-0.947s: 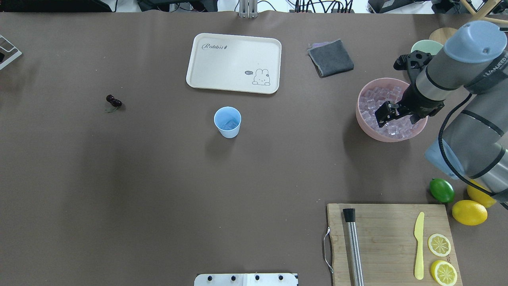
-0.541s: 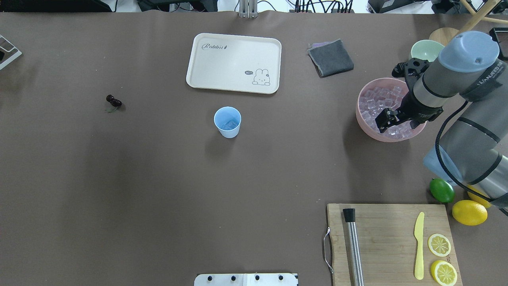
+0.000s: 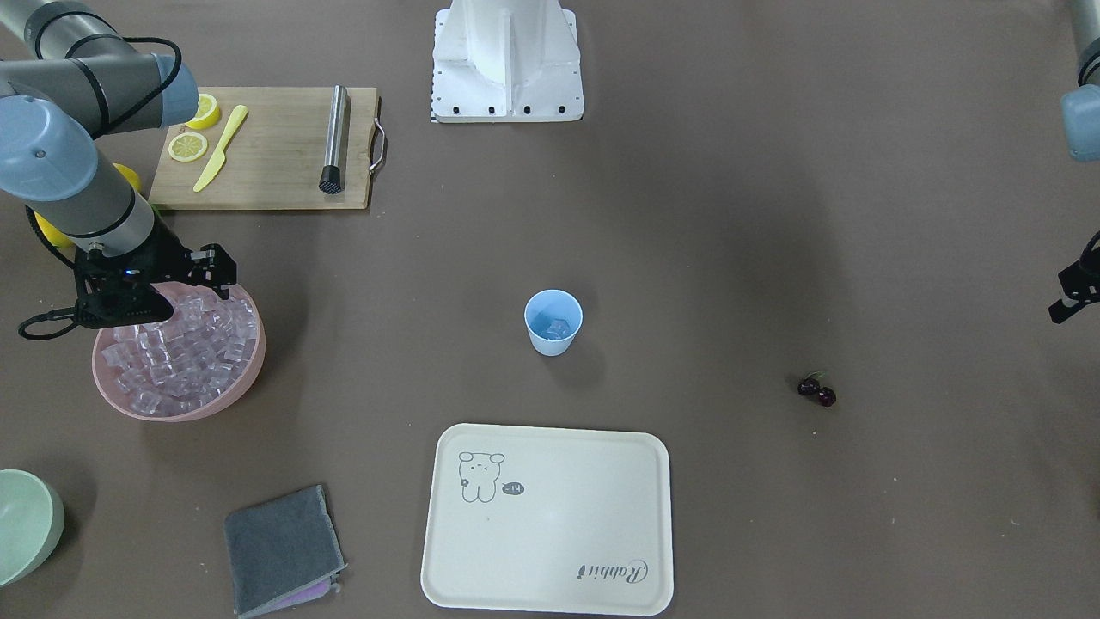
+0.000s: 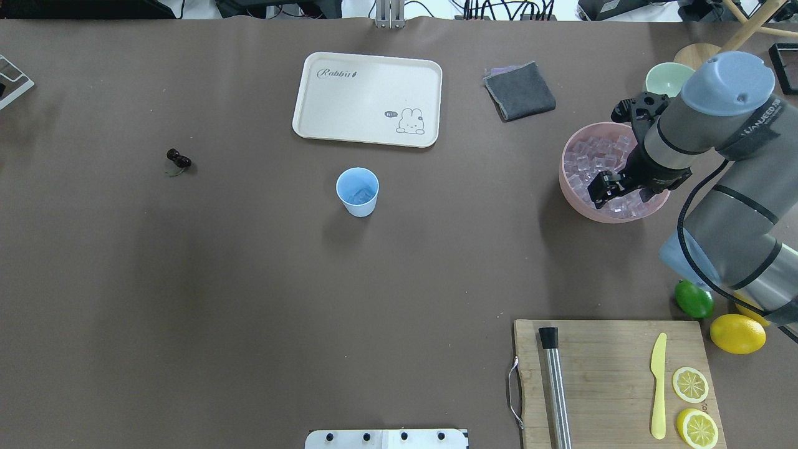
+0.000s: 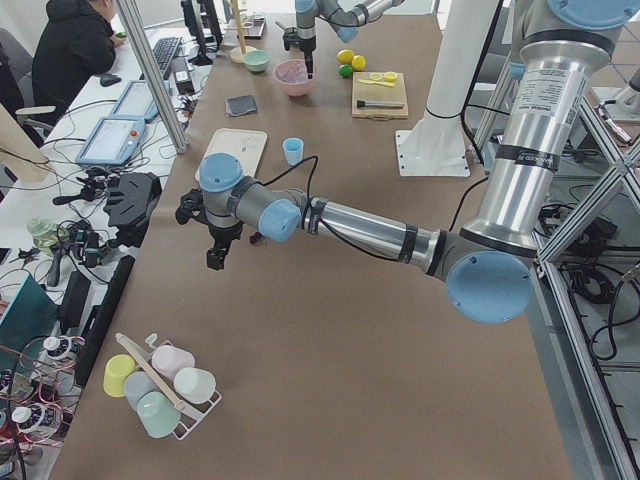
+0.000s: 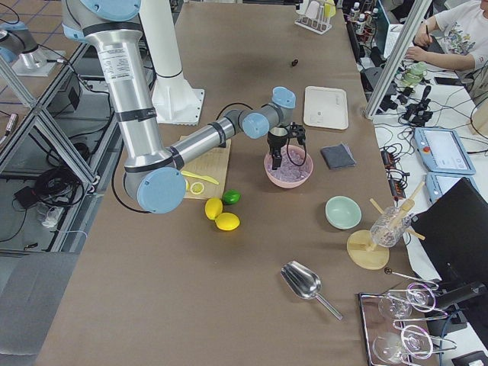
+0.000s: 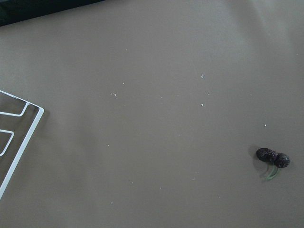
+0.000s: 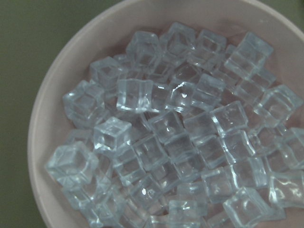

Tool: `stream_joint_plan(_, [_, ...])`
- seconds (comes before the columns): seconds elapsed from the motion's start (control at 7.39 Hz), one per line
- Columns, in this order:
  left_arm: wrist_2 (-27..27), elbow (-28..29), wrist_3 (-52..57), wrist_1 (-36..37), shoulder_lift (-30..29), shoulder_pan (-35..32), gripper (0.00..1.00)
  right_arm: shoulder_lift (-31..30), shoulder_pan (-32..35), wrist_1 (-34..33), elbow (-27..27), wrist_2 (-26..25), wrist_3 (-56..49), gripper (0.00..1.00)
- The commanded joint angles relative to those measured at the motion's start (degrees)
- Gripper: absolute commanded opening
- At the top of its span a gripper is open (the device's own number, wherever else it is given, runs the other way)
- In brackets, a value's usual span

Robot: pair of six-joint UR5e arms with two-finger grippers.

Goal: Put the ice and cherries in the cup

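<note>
Seen from overhead, the cup (image 4: pixel 357 191) stands mid-table with some ice (image 4: pixel 360 197) inside. The cherries (image 4: pixel 178 158) lie far off at its 9 o'clock. At its 3 o'clock, a pink bowl (image 4: pixel 570 187) is full of ice. The right gripper (image 4: pixel 606 189) hovers just above that bowl. The left gripper (image 5: pixel 214 262) hangs above the table, off to one side of the cherries. Both pincers are open.

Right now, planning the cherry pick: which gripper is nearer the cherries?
Left. The left gripper hangs above the table off to the cherries' side; the right gripper is over the pink bowl, beyond the cup.
</note>
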Motion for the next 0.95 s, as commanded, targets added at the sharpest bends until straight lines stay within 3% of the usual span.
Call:
stream_joint_plan(0.0, [0.00, -0.11, 0.00, -0.01, 0.20, 0.00, 0.98, 1.53, 0.02, 0.00, -1.18, -0.36, -0.04, 0.88])
stream_joint_plan(0.54, [0.27, -0.63, -0.52, -0.10, 0.55, 0.00, 0.98, 1.00, -0.16, 2.81, -2.94, -0.88, -0.13, 0.87])
stream_joint_plan(0.68, [0.09, -0.81, -0.53, -0.10, 0.64, 0.00, 0.98, 0.74, -0.16, 2.81, -3.02, -0.97, -0.13, 0.75])
stream_joint_plan(0.81, [0.09, -0.90, -0.53, -0.10, 0.64, 0.09, 0.98, 0.31, -0.16, 2.81, -3.11, -1.41, -0.13, 0.71])
